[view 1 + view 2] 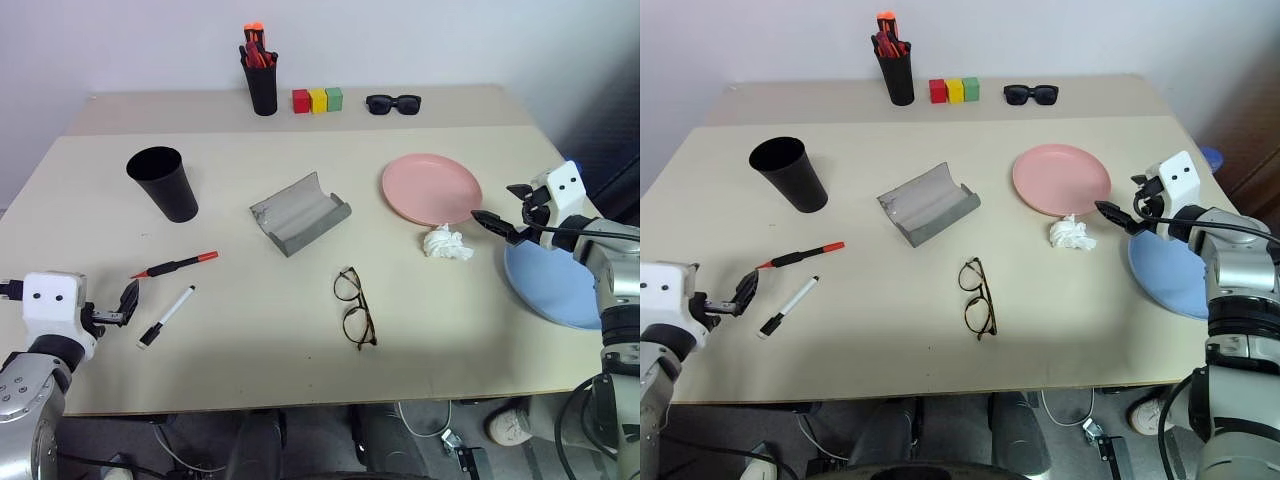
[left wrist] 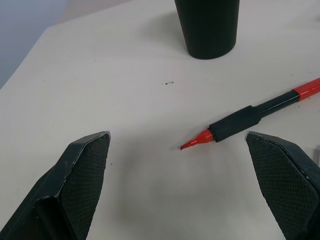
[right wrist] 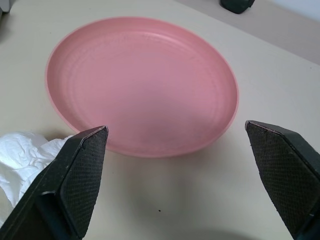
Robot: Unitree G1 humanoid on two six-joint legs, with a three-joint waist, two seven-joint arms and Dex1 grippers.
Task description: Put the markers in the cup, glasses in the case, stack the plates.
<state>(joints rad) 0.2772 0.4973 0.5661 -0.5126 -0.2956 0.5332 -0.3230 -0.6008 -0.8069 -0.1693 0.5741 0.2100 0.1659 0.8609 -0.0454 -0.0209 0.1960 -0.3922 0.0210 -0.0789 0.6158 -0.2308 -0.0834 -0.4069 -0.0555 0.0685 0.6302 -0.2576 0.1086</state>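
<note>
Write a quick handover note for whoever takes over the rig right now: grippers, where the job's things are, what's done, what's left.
Left gripper: open, empty, near the red-capped marker and white marker.
Right gripper: open, empty, facing the pink plate; blue plate lies under that arm.
Cup upright, nothing visible in it. Case open, empty. Glasses on the table.
Done: nothing. Left: markers, glasses, stacking plates.

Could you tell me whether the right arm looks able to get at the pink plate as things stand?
Probably yes. The right claw is open and empty, facing the pink plate with bare table between them. The crumpled tissue lies touching or nearly touching the plate's near edge, off to one side of the approach.
</note>
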